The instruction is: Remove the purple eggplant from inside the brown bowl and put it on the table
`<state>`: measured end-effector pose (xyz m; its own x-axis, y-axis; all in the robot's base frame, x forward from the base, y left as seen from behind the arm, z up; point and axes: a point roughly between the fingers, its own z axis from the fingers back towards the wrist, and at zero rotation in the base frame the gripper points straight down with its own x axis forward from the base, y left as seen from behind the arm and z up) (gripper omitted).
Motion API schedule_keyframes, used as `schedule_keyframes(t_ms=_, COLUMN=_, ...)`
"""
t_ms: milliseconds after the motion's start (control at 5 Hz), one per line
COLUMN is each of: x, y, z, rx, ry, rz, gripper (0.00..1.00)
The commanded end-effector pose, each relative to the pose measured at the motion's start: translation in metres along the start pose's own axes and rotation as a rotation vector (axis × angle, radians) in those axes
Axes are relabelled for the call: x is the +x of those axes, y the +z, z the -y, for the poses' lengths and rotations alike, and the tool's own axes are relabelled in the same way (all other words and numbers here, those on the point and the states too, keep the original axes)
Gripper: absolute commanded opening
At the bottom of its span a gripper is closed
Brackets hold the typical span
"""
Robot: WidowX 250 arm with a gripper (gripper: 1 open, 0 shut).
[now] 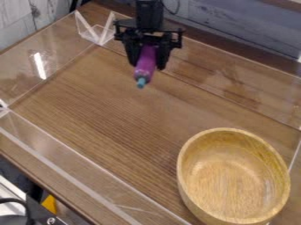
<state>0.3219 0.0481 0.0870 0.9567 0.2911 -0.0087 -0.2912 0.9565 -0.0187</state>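
The purple eggplant (144, 69) hangs in the air over the far part of the table (106, 132), tilted with its teal stem end pointing down and left. My gripper (147, 60) is shut on the eggplant's upper part, black fingers on either side of it. The brown bowl (233, 175) sits at the near right corner, empty, well away from the gripper.
Low clear acrylic walls (47, 61) border the tabletop on all sides. A small clear acrylic stand (95, 28) sits at the back left, just left of the arm.
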Motion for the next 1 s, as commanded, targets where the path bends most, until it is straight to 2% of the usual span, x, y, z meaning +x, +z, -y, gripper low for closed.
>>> schedule_keyframes(t_ms=0, x=-0.009, y=0.019, z=0.019, rx=0.01, ry=-0.062, rz=0.058, gripper=0.0)
schedule_keyframes(t_ms=200, x=-0.017, y=0.008, z=0.031, rx=0.03, ry=-0.102, rz=0.042, gripper=0.0)
schedule_keyframes(t_ms=600, x=-0.027, y=-0.009, z=0.038, rx=0.041, ry=-0.133, rz=0.025, gripper=0.0)
schedule_keyframes(t_ms=800, x=-0.028, y=-0.024, z=0.035, rx=0.051, ry=-0.076, rz=0.017, gripper=0.0)
